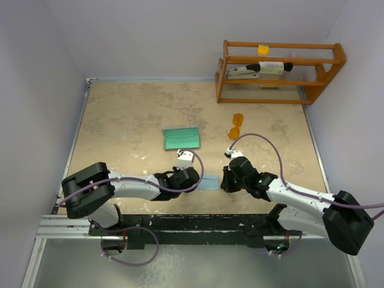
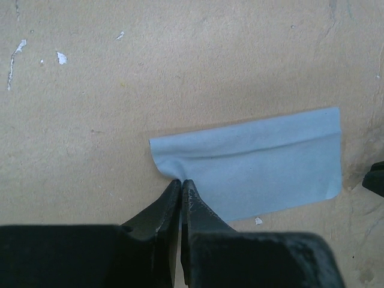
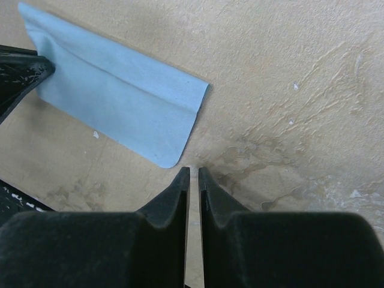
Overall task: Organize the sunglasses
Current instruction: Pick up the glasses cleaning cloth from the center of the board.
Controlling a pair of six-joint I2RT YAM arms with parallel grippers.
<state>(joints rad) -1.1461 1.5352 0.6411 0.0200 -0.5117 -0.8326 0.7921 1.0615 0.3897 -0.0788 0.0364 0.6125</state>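
The orange sunglasses [image 1: 237, 126] lie on the table at the back right, a short way behind my right gripper. A green case [image 1: 181, 138] lies open beside them, its green lining up. The light blue cloth [image 1: 210, 183] [image 2: 258, 165] [image 3: 114, 102] lies folded between the two grippers near the front. My left gripper [image 1: 197, 178] [image 2: 180, 181] is shut on the cloth's left edge, and the fabric puckers at the tips. My right gripper [image 1: 224, 179] [image 3: 194, 170] rests just off the cloth's right corner. Its jaws stand a narrow gap apart with only bare table between them.
A wooden rack [image 1: 279, 69] stands at the back right with a few small items on its shelves. White walls close the table on the left, back and right. The tabletop [image 1: 132, 120] is beige and mottled.
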